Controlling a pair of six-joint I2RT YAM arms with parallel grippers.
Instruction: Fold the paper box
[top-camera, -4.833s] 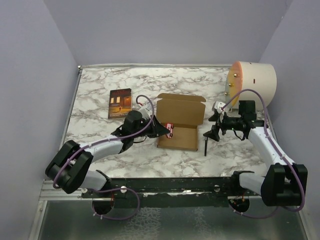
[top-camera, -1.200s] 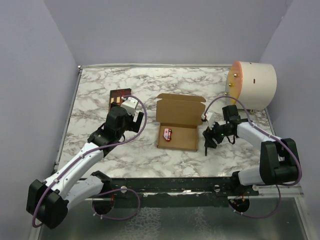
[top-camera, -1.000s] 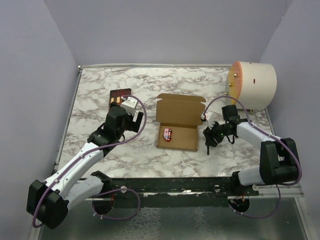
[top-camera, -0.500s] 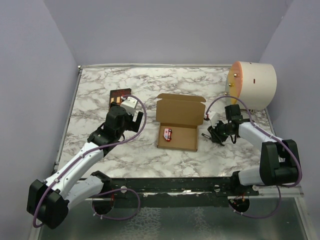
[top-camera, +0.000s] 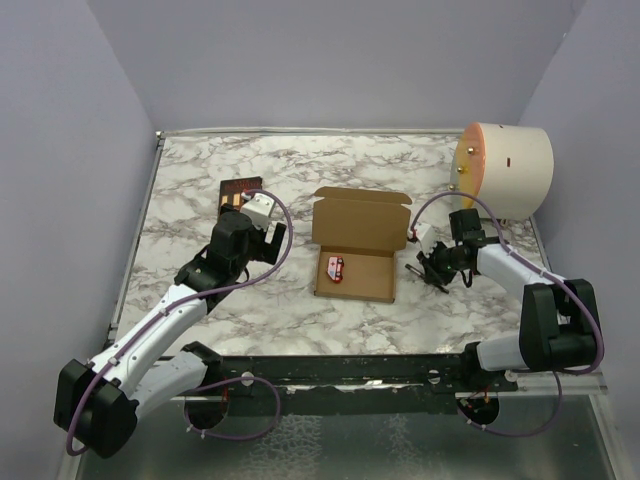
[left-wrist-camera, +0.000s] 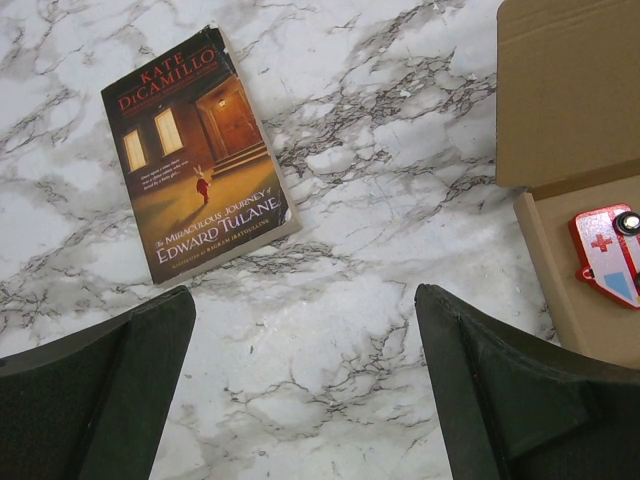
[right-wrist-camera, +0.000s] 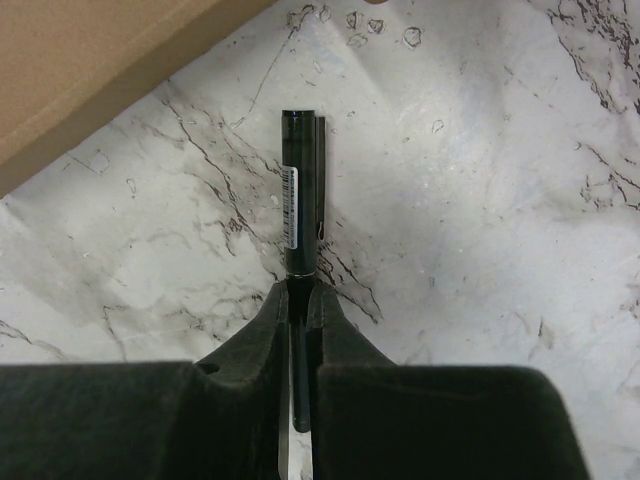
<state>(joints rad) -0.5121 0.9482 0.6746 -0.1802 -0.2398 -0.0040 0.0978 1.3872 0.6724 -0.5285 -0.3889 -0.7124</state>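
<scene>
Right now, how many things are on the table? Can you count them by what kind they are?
Cardboard box: 1
Little red toy inside the box: 1
Book: 1
Black pen, pinched in the right tool: 1
Big cream cylinder: 1
Total: 5

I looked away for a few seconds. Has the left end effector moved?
Yes. The left end effector has moved left in the top view, away from the cardboard box, and is now beside the book.
</scene>
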